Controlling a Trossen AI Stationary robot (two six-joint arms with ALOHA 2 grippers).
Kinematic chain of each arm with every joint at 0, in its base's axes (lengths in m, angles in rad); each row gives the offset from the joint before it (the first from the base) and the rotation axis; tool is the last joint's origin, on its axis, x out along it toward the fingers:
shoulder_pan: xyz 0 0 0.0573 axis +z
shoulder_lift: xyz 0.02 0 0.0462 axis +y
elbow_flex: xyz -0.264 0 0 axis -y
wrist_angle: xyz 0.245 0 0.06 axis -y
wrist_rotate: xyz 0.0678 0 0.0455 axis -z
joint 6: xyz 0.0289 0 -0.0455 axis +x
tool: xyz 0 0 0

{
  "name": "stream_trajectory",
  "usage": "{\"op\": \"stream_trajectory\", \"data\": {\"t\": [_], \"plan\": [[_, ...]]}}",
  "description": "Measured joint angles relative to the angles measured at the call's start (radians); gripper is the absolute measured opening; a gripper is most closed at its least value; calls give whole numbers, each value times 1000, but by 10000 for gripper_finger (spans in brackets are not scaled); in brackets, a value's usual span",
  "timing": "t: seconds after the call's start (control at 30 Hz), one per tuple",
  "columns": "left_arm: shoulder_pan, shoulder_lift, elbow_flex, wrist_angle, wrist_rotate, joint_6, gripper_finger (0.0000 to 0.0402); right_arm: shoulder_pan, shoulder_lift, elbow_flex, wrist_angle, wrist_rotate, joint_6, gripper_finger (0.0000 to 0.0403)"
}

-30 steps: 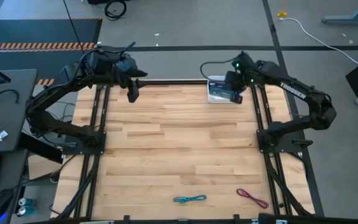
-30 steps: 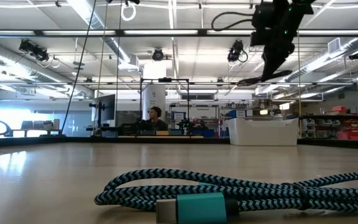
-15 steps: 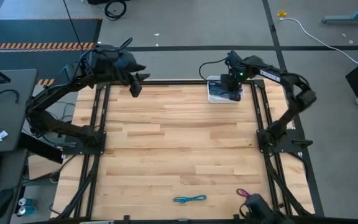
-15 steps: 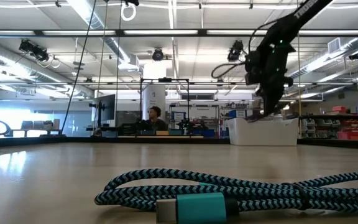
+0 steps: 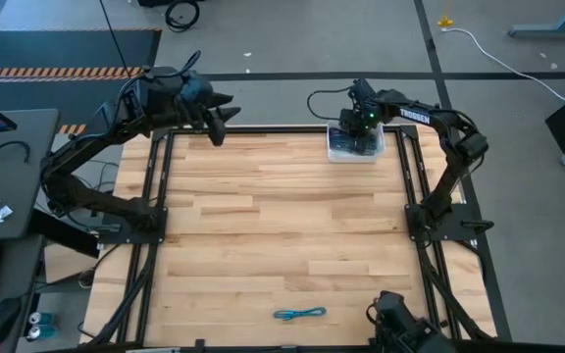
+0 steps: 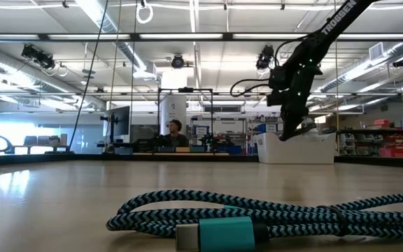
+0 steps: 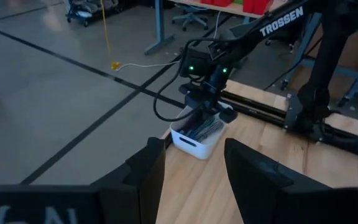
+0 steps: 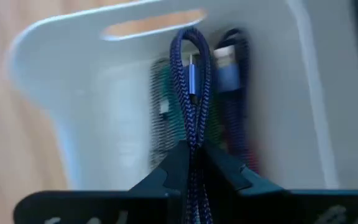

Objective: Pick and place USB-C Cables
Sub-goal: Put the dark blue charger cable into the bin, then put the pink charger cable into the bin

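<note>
Right gripper (image 5: 359, 137) hangs over the white bin (image 5: 333, 153) at the far edge of the table (image 5: 263, 226). Right wrist view shows its fingers pinched nearly together on a folded blue braided USB-C cable (image 8: 191, 93), loop end dangling over the bin mouth. Looks like the release point of a drop, grip only just slackening if at all.

Left gripper (image 5: 226, 110) is parked off the far-left corner of the table, fingers (image 7: 148, 171) apart, holding nothing. Its camera looks across at the right arm and the bin.

Bin already holds several cables: green and darker bundles, lying flat below the blue one; the exact count can't be told.

Teal braided cable (image 5: 298, 314) lies loose near the front edge, dead centre in the low view, with its teal plug shell (image 6: 222, 231) facing the camera. A dark object (image 5: 400, 328) sits at the front-right corner; can't tell what it is.

Handling, judged:
- light, limp, braided jacket gives decent friction
- folded bundle is held together by a black tie
- best hold: across the middle of the fold, all strands between the pads
- the plug shell is hard and slick, so avoid it
- thin and flat on the wood, so fingers have to come right down to the surface to get under it
</note>
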Motion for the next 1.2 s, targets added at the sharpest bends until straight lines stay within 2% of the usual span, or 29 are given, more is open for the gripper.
{"op": "stream_trajectory", "data": {"t": [0.17, 0.23, 0.33, 0.5, 0.67, 0.9, 1.2], "plan": [[0, 0, 0, -1, 0, -18, 172, -1, -5, 0, -3, 69, -2, 93], [0, 0, 0, -2, 0, -19, 172, -1, -10, 0, -20, 140, 4, 121], [0, 0, 0, -5, 1, -19, 172, 29, -45, 31, -118, 256, 95, 156], [0, 0, 0, -14, 1, 7, 172, 129, -170, 76, -239, 157, 266, 169], [0, 0, 0, -63, 1, 80, 172, 331, -305, 41, -261, 119, 498, 153], [0, 0, 0, -128, 1, 145, 172, 709, -409, -77, -289, 98, 908, 131], [0, 0, 0, -172, 1, 176, 172, 1116, -428, -202, -279, -119, 1477, 130]]}}
